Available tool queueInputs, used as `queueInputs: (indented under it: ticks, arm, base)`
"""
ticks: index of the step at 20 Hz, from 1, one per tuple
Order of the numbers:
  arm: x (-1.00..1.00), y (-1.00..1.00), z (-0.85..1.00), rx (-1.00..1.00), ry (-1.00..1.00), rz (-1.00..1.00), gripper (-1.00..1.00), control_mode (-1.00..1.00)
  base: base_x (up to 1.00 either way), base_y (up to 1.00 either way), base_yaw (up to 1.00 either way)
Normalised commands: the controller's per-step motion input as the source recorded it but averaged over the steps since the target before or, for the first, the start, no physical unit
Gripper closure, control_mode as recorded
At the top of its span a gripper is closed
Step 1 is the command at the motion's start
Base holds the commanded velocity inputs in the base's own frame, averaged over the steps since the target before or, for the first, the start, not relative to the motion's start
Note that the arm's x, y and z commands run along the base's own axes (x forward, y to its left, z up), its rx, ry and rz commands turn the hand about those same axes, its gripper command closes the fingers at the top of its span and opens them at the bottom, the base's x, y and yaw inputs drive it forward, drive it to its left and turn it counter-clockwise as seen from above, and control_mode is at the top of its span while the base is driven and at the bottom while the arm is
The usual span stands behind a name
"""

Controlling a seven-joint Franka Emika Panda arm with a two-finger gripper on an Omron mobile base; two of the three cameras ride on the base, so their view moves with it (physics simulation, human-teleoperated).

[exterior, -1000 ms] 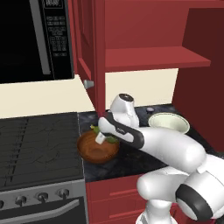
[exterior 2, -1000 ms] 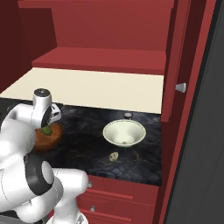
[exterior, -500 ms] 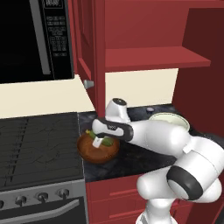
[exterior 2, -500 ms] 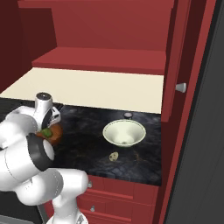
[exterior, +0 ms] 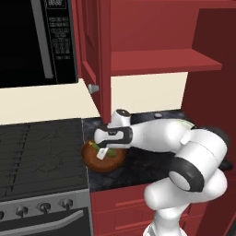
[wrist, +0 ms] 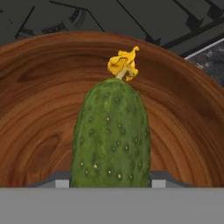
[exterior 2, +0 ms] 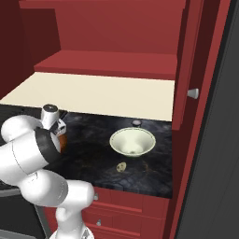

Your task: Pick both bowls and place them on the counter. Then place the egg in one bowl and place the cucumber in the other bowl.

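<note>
Progress: both bowls are seen standing on the worktop (exterior 2: 154, 179), so that part is judged done; the cucumber step is nearly finished, the egg step not yet begun.
Wooden bowl: the brown bowl (exterior: 103, 158) is set at the worktop's left end, just beside the grey stovetop (exterior: 41, 152).
Pale bowl: the pale ceramic bowl (exterior 2: 132, 141) stands upright toward the right end of the worktop, well apart from the brown one — nothing is seen inside it.
Egg: the egg (exterior 2: 122, 166) lies on the bare stone just in front of the pale bowl, untouched.
Cucumber: the cucumber (wrist: 111, 135) is seen in the hand view over the inside of the wooden bowl, flanked low down by the fingers (wrist: 162, 178).
Long axis: the cucumber runs along the line of the gripper (exterior: 104, 152), pointing away from the hand — its yellowish flower tip leads, toward the bowl's far wall and the stovetop beyond.
Grip: the fingers are clamped on the cucumber's lower flanks; whether it rests on the wood cannot be told.
Left to do: the cucumber is to be let go, then the egg carried into the pale bowl.
</note>
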Motion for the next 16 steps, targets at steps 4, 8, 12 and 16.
queueInputs:
  ticks: [4, 8, 12, 16]
  arm:
    - [0.0, 0.06, -0.26, 0.0, 0.03, 0.0, 1.0, -1.0]
    - [0.0, 0.08, -0.29, 0.0, 0.06, 0.0, 1.0, -1.0]
    - [-0.02, 0.03, -0.17, 0.0, 0.02, 0.0, -1.0, -1.0]
    - [-0.14, 0.0, 0.0, 0.0, 0.0, 0.0, -1.0, -1.0]
  base:
    - [0.0, 0.0, 0.0]
    - [0.0, 0.0, 0.0]
    - [0.0, 0.0, 0.0]
    - [0.0, 0.0, 0.0]
